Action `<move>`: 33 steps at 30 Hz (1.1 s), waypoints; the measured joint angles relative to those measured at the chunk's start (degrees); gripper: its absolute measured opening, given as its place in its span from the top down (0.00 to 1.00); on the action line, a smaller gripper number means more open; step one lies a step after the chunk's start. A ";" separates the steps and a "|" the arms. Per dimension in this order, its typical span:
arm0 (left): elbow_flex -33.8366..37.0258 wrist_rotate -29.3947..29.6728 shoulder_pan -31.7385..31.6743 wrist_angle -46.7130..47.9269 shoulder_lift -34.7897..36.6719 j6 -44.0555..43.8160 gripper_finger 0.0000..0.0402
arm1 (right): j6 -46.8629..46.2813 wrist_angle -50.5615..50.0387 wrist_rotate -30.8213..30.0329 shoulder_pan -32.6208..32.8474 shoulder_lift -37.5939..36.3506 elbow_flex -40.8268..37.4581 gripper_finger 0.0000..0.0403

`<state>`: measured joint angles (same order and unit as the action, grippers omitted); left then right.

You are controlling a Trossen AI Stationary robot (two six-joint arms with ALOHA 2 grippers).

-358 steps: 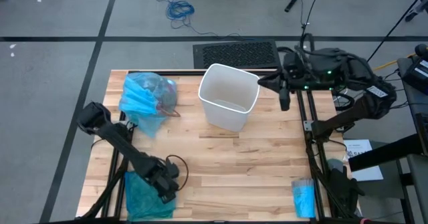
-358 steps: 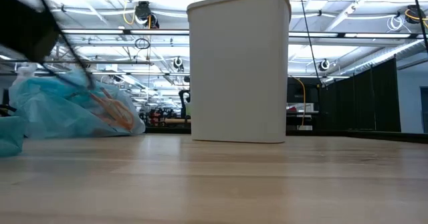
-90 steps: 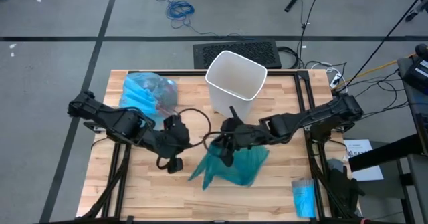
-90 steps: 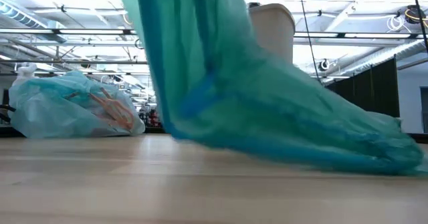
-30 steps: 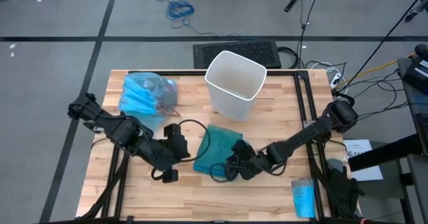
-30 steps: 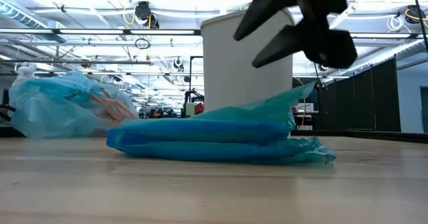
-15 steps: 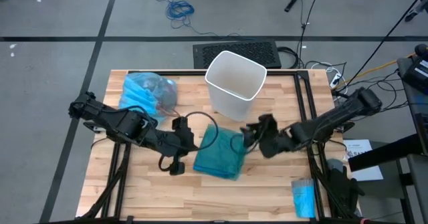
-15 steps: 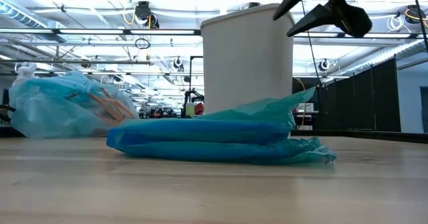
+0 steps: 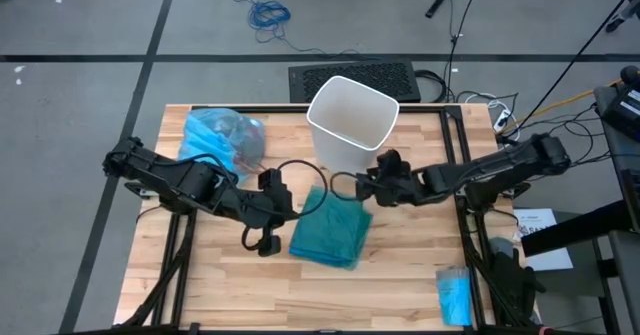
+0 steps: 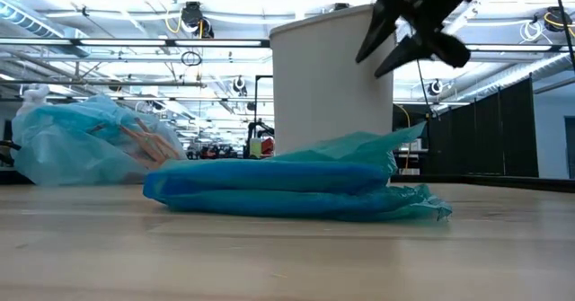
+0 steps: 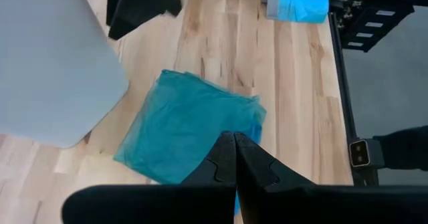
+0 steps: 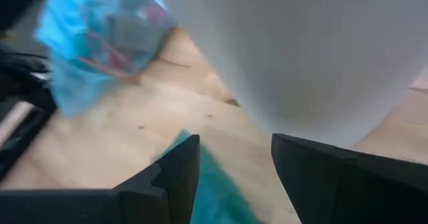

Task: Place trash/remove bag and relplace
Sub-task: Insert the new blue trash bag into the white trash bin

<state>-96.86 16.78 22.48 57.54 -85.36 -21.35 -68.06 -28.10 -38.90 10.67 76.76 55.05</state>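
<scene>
The bag (image 9: 220, 143), light sky-blue and crinkled, lies bunched on the table's far left. Brown and reddish trash (image 10: 148, 148) shows through it. A white bin (image 9: 348, 125) stands upright at the far middle. A darker teal bag (image 9: 332, 230) lies folded flat in front of the bin. My left gripper (image 9: 288, 205) hovers shut above the teal bag's left edge (image 11: 144, 140) and touches nothing. My right gripper (image 9: 368, 188) hangs open in the air just in front of the bin (image 12: 301, 50), above the teal bag's far right corner.
A small bright-blue roll (image 9: 453, 295) lies at the table's near right corner. Bare wood (image 9: 400, 275) lies between it and the teal bag. A dark mat (image 9: 352, 78) and cables lie on the floor beyond the far edge.
My right gripper has come down from high on the right side toward the bin, and opened. My left gripper has risen and moved from the near left toward the table's middle. The teal bag has moved from the table's near left to the middle, folded flat.
</scene>
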 joint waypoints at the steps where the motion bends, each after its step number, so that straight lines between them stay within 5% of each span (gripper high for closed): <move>1: 0.00 0.03 0.00 -0.01 0.00 0.54 1.00 | 0.15 -0.17 0.46 -0.87 0.54 0.00 0.56; 33: 0.00 3.12 -0.39 0.99 -0.02 0.82 1.00 | 2.46 -5.18 4.26 -19.96 5.62 0.00 0.56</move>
<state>-96.86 19.90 22.09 58.52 -85.38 -20.53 -65.60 -33.28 -34.64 -9.29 82.38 55.05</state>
